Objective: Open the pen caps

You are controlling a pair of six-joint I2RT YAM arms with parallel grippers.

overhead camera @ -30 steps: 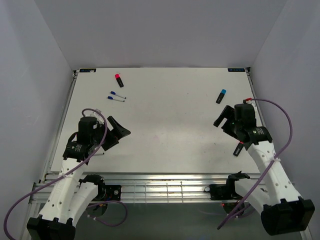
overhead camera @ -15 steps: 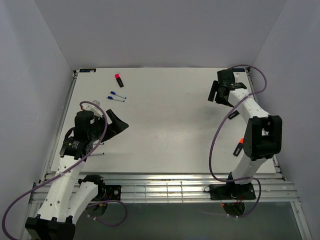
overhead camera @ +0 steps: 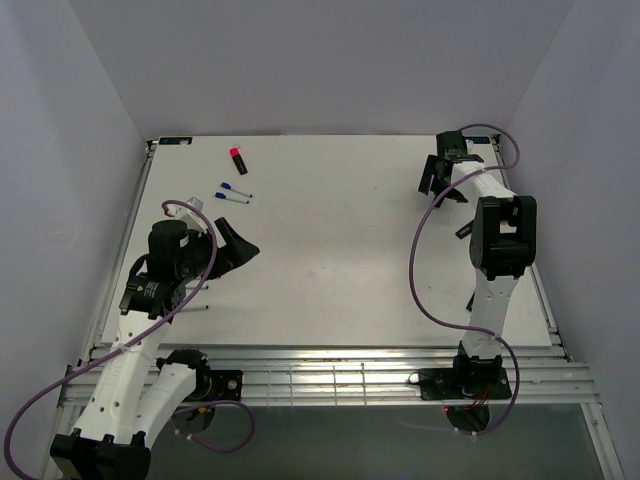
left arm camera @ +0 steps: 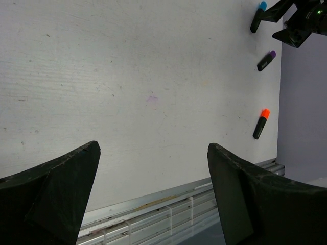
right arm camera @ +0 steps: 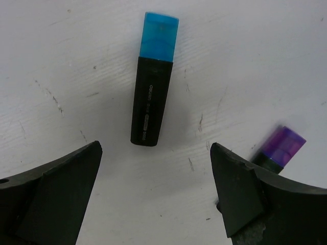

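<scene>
On scratched table (right arm camera: 61,66), boxy cyan cap (right arm camera: 161,34) looks translucent.

A robotics lab cell. Plain grey walls (overhead camera: 320,60) box in a white worktop (overhead camera: 330,270); two cabled robot arms (overhead camera: 128,350) are mounted on an aluminium rail frame (overhead camera: 330,377).

cyan cap (right arm camera: 160,35) on a black marker (right arm camera: 149,102) between spread fingers (right arm camera: 51,199), purple cap (right arm camera: 284,146) just beside one
</scene>
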